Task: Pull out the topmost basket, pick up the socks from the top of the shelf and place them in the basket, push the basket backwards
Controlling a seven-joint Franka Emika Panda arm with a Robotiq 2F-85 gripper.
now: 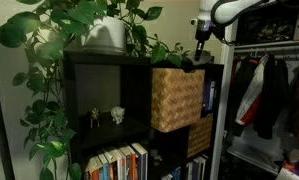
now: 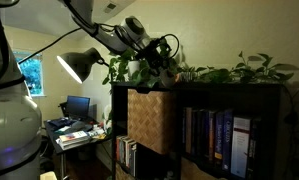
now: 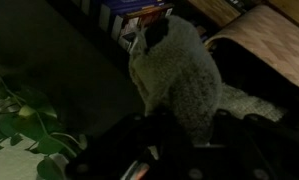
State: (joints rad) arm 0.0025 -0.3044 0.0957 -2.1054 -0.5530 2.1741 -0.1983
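The tan wicker basket sticks out from the top compartment of the black shelf; both also show in an exterior view, basket and shelf. My gripper hangs just over the shelf's top edge above the basket, also seen in an exterior view. In the wrist view the dark fingers are shut on a grey speckled plush toy that hangs away from them. A tan curved basket edge lies to its right.
A leafy plant in a white pot stands on top of the shelf. Books fill other compartments. A second woven basket sits lower down. A clothes rack with hanging garments stands beside the shelf. A desk lamp stands nearby.
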